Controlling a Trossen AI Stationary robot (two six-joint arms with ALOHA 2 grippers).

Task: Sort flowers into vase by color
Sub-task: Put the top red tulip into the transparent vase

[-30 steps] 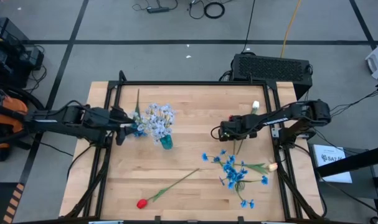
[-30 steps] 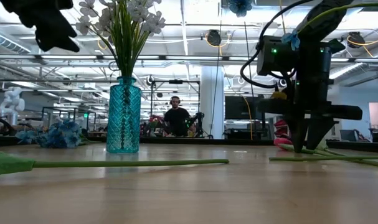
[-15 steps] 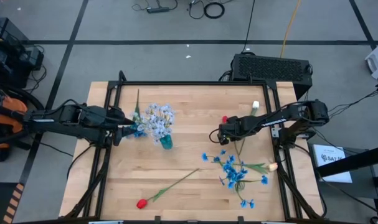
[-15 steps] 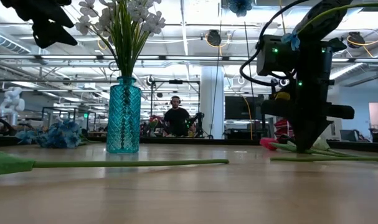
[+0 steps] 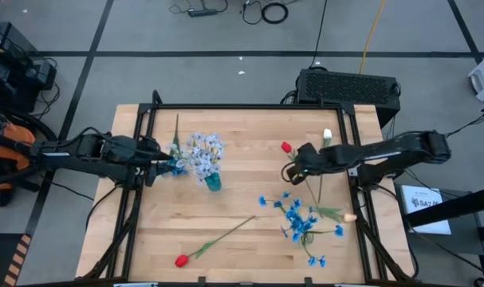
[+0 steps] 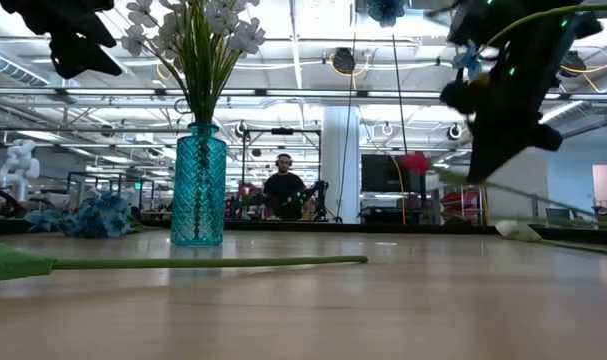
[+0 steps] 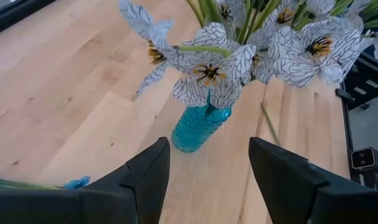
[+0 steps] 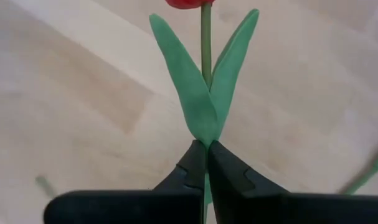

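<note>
High view: the teal vase [image 5: 213,182] stands left of centre on the wooden table [image 5: 242,247], holding pale blue-white sprays [image 5: 202,151]. The left gripper [image 5: 163,166] sits just left of it. The right gripper [image 5: 293,169], right of centre, grips a red tulip [image 5: 287,147]. Bright blue sprays [image 5: 299,221] lie lower right; a second red tulip [image 5: 182,260] lies lower left.

Low view: the vase [image 6: 198,186] stands at left with its sprays [image 6: 193,30]; the held tulip [image 6: 416,162] hangs above the table at right.

Left wrist view: fingers [image 7: 148,177] spread apart, holding nothing, with the vase [image 7: 198,124] ahead.

Right wrist view: fingers [image 8: 192,171] pinched on the tulip stem [image 8: 205,37] below its leaves.
</note>
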